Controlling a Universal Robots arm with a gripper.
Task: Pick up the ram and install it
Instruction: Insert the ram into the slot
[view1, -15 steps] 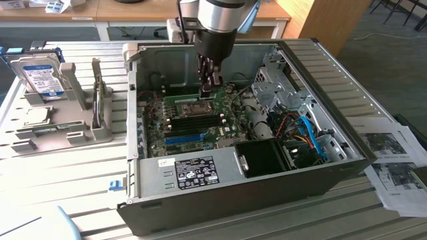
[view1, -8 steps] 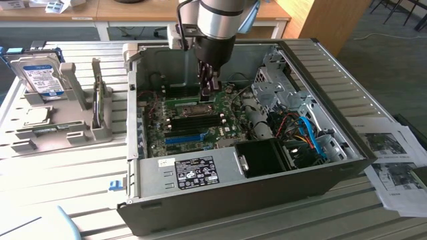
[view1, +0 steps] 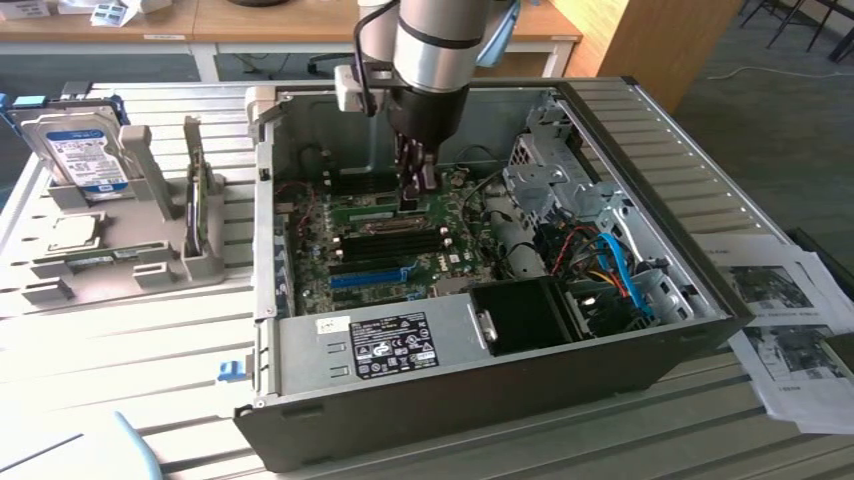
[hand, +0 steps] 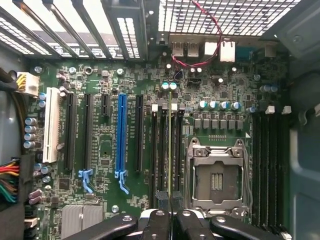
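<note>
Jaws clamped on thin green ram stick (hand: 170, 150), seen edge-on, lined along black memory slots (hand: 159, 150) beside silver CPU socket (hand: 216, 175) in open grey computer case (view1: 467, 400). Risk: slight tilt or offset makes stick miss slot and jam.

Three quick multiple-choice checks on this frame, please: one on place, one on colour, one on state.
1. Where is the ram?
A) on the papers
B) in the grey holder
C) between the fingers, over the motherboard

2. The long slot among the black ones is:
A) blue
B) red
C) yellow

3. The CPU socket is:
A) under a cooler
B) bare
C) under a cable

Key: C, its thin edge runs out from the fingers. A, it shows blue in the wrist view. B, its metal frame lies uncovered.
</note>
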